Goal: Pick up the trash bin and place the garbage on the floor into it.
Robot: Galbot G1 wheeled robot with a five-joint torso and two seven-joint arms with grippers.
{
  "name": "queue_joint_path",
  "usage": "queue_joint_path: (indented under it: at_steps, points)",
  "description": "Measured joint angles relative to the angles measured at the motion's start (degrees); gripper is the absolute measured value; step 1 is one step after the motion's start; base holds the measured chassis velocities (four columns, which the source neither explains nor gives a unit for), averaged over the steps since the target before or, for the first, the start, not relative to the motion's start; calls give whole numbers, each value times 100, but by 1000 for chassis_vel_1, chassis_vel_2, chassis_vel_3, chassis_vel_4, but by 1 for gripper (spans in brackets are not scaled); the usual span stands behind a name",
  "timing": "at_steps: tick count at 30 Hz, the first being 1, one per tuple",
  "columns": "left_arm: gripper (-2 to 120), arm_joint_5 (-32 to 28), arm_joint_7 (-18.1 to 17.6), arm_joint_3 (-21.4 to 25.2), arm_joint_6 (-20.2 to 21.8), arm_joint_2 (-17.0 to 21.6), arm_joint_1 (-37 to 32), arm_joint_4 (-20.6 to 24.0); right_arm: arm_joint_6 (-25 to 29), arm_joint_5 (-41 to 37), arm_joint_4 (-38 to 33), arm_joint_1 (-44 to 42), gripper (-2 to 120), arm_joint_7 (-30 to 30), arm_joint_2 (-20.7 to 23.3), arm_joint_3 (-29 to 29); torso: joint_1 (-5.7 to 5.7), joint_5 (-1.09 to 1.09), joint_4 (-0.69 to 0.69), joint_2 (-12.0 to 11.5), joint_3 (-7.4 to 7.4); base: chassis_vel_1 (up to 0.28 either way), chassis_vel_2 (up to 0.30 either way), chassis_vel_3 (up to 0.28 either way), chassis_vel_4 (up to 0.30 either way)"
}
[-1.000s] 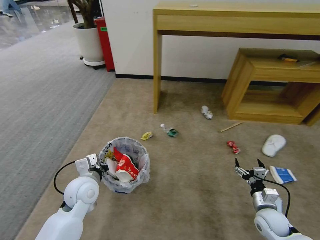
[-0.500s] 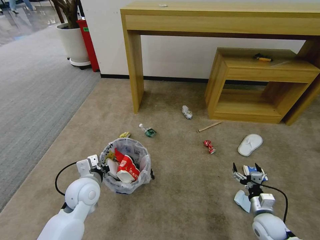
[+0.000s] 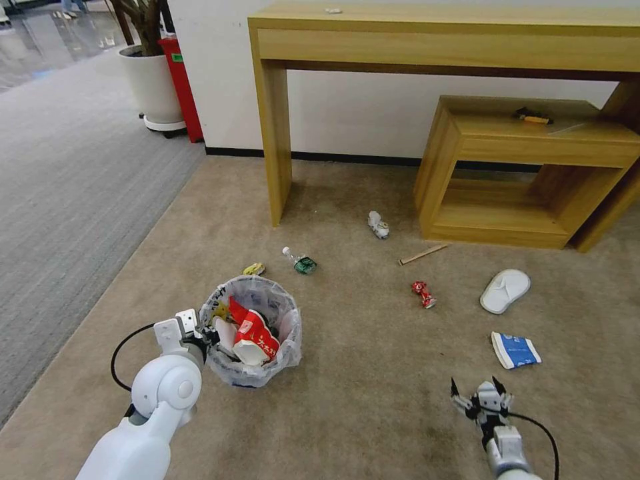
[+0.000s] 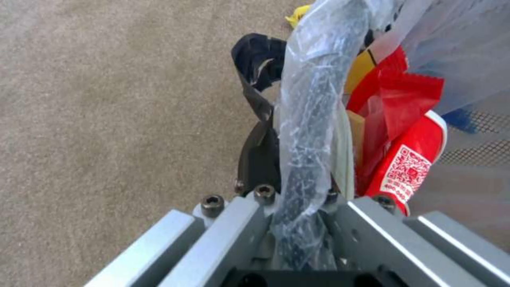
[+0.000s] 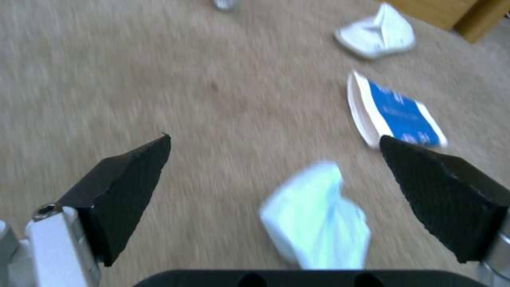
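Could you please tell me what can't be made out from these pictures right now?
- Trash bin bottom: head view, covered by red packaging.
- Left gripper inner finger: left wrist view, behind the plastic bag liner.
- Tissue near edge: right wrist view, cut off by the right gripper body.
- Small item on desk: head view, too small.

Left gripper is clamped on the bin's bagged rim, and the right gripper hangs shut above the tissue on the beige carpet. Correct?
Not quite: the right gripper is open, its jaws spread wide over the tissue, as the right wrist view shows. The left gripper does clamp the trash bin rim.
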State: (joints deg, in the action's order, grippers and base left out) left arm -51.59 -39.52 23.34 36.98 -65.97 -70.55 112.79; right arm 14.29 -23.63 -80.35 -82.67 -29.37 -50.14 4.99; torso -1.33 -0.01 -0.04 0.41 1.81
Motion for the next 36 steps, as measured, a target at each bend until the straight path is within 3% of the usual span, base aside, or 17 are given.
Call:
queue_joint_path:
  at_steps: [14, 36]
  points:
    - [0, 97, 128, 30, -59, -18, -144, 44, -221, 645, 252, -572, 100, -255, -3, 383, 0, 0, -2, 0, 0, 0, 0, 0, 0]
    - [0, 98, 178, 174, -72, 35, -625, 575, -15, 768, 1668, 511, 100, -45, -288, -90, 0, 0, 0, 0, 1, 0, 0, 0, 0]
